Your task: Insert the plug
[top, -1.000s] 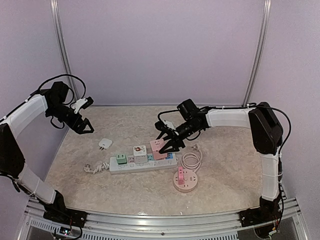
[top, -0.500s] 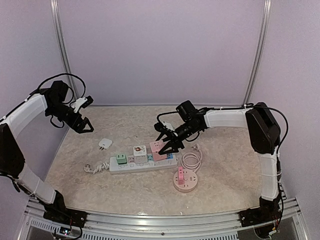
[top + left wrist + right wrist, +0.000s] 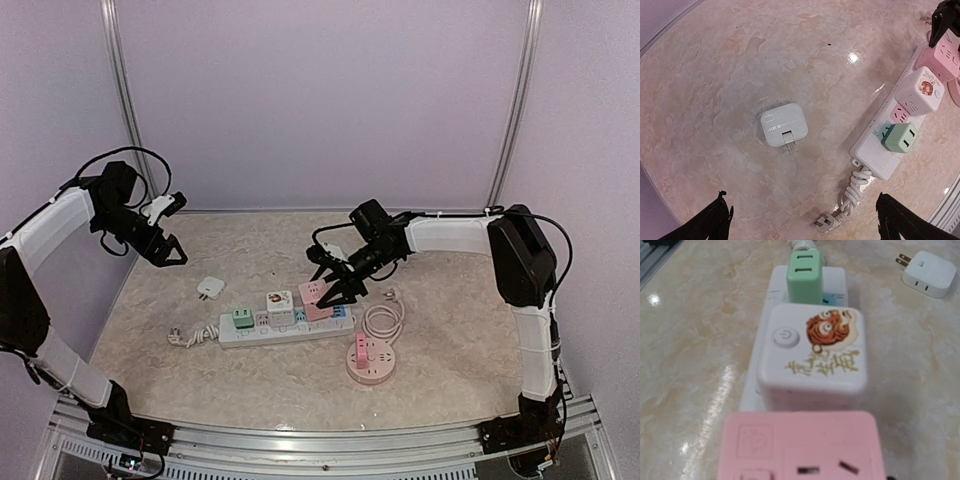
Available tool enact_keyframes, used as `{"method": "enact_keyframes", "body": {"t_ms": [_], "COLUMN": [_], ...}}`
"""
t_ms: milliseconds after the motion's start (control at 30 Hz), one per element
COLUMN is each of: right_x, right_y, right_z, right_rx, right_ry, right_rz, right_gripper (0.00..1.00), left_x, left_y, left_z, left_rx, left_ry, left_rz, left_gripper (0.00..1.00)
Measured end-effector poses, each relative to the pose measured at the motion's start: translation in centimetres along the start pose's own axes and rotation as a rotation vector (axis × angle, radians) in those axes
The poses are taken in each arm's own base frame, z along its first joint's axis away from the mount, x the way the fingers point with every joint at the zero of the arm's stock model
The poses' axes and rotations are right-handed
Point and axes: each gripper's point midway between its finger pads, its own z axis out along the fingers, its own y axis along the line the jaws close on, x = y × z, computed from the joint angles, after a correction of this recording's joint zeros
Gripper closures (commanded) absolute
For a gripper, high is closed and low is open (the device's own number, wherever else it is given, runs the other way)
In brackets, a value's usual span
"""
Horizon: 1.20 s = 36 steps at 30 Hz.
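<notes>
Right jaws: half apart and closed on two opposite sides of the pink cube [image 3: 317, 297], as far as the top view showed. The right gripper [image 3: 335, 287] stood over it, tilted down from the far right.
Pink cube: between the right jaws, on the right end of the strip [image 3: 290, 330]. How deep its prongs sat was hidden.
Handling: I judged it light and stiff, a hard smooth plastic shell, a little slippery but not fragile. The flat side faces were the best hold, low on the body. The push should go straight down, because a tilted push could bend the prongs or shift the light strip.
Beyond the right jaws: the white cube [image 3: 812, 355] just beside the pink one, and after it the green plug [image 3: 805, 282], both on the strip.
Right arm: stretched across from the right, forearm almost level, wrist bent downward.
Left jaws: wide apart, holding nothing. The left gripper [image 3: 801, 200] hung high over the table.
Charger [image 3: 784, 125]: below the left jaws, well apart from them, lying flat with its prongs pointing sideways.
Left arm: elbow raised, wrist pointed down and inward.
</notes>
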Motion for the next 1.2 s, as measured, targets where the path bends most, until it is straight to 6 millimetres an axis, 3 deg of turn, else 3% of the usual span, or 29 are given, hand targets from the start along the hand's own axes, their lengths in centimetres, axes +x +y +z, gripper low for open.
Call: {"method": "enact_keyframes", "body": {"t_ms": [733,900,1200], "right_x": [1.3,2.5,2.5], "right_y": [0.8,1.3,1.0], "right_z": [0.0,0.5,1.1], "right_rx": [0.065,0.113,0.122], "right_ry": [0.027,0.03,0.01], "right_rz": [0.021,0.057,0.076], "right_gripper": [1.0,1.0,1.0], "left_x": [0.2,0.2,0.2], "left_y": [0.0,0.0,-0.1], "left_z": [0.1,0.1,0.1], "left_rx": [0.005,0.005,0.005], "left_ry": [0.009,0.009,0.008], "left_rz": [-0.001,0.001,0.003], "left_gripper": [0.01,0.01,0.01]}}
